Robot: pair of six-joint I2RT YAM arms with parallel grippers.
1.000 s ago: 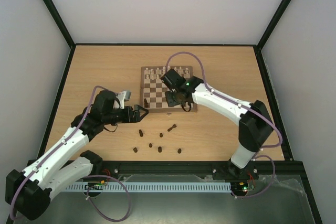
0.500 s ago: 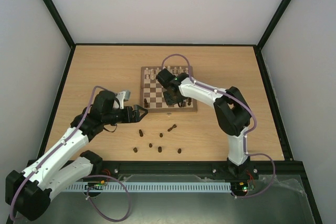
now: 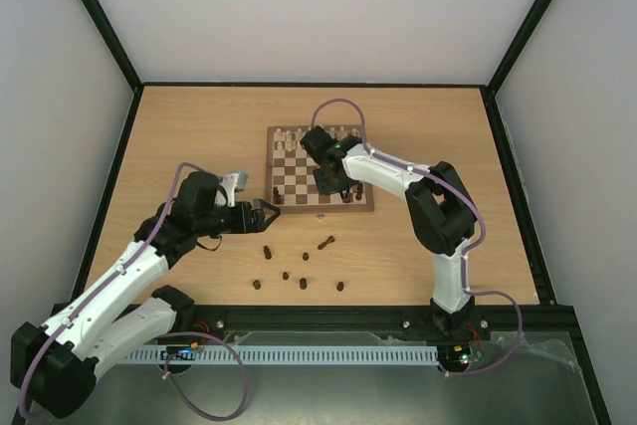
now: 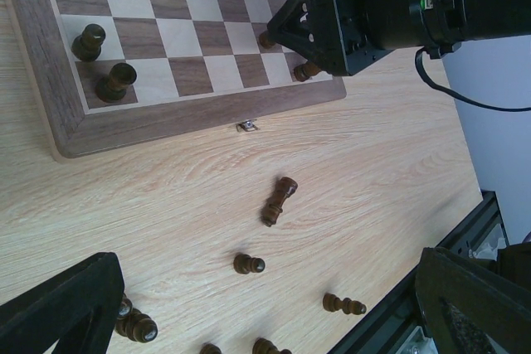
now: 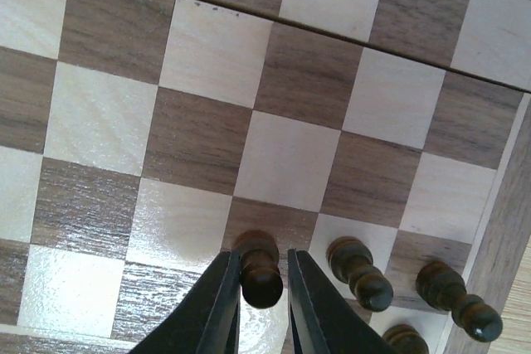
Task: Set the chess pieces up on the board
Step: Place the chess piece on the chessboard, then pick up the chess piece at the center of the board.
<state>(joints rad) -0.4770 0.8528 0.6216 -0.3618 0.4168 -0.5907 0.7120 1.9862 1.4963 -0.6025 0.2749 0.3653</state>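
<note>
pale wood makes the table (image 3: 199,146). the board (image 3: 299,208) lies flat on it toward the far middle, dark brown and cream squares inside a brown frame.

my left pincer (image 3: 267,208) hovers low just off the board's near left corner. its fingers (image 4: 62,304) are spread as wide as they go and hold nothing.

my right pincer (image 5: 261,254) points down over the near right part of the board. its 2 fingers are drawn close on either side of 1 dark piece (image 5: 259,279) that stands on a dark square. i cannot tell whether the pads press it or sit a hair off.

the chess pieces (image 3: 304,284) are small, turned, dark brown wood with round heads and a slight gloss. 3 stand just beside the flanked one, toward the board's near right corner. 2 stand at the near left corner. 7 lie scattered on the table in front of the board, 1 of them, the fallen piece (image 4: 279,201), on its side. cream pieces (image 3: 299,133) line the far row.

a small metal clasp (image 4: 246,125) sits on the board's front edge.
</note>
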